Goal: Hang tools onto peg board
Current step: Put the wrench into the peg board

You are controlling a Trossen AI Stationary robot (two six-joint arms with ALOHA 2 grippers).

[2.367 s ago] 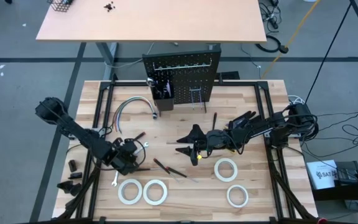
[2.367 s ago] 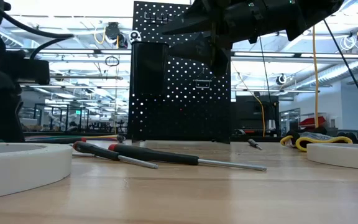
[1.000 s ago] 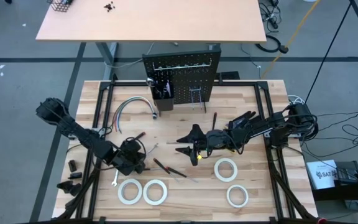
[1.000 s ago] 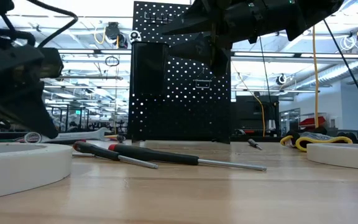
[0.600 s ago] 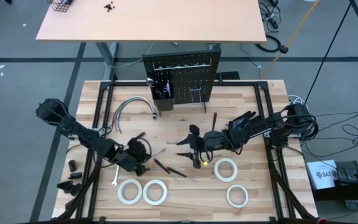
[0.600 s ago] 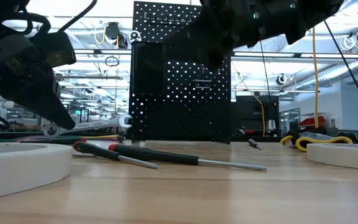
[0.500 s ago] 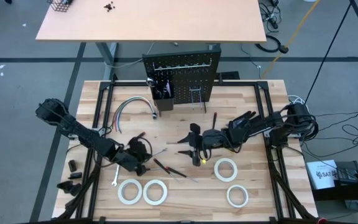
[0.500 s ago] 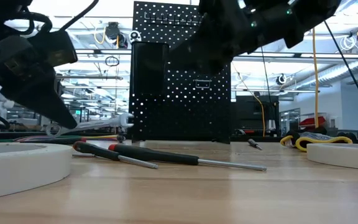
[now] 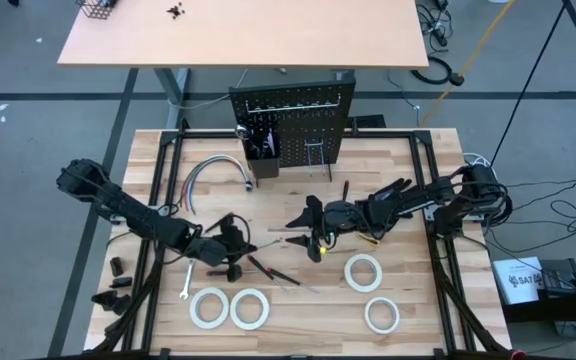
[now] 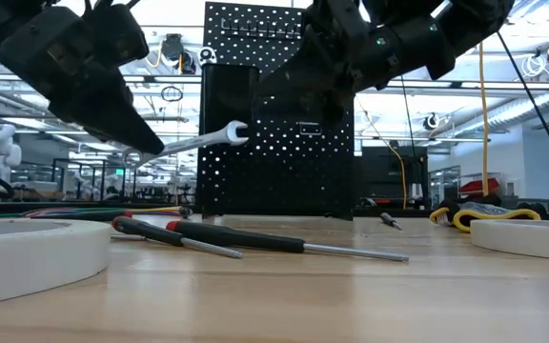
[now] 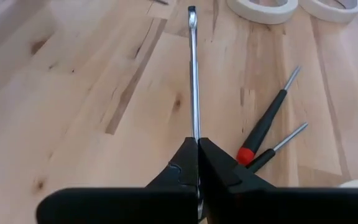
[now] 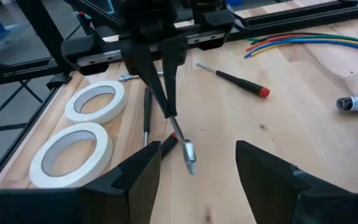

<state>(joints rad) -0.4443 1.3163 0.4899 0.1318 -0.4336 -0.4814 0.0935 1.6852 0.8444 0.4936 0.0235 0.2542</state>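
Here the wooden tabletop point(image 9: 398, 170) carries everything, with the black peg board point(image 9: 292, 118) standing upright at its far edge, a small bin and wire hooks fixed to its face. Four white tape rolls lie along the near side; one tape roll point(image 9: 363, 271) sits just beside the right arm. A bundle of coloured cables point(image 9: 213, 170) curves in front of the board on the left.

The left hand point(image 9: 236, 254) is clenched on the shank of a silver wrench point(image 10: 198, 142) and holds it clear of the tabletop, its open-end head pointing toward the right hand. The right hand point(image 9: 303, 228) hovers close by, facing it, its fingers half open and grasping nothing; the wrench's free end lies just ahead of that gap.

Two screwdrivers lie on the wood below; the red-tipped screwdriver point(image 11: 268, 123) is the nearer to the wrench.

The wrench looks stiff, thin and smooth, so it is probably light but slippery in a pinch and apt to swivel if held at one end. A grip on the flat shank seems the safest, leaving the head free for a hook.
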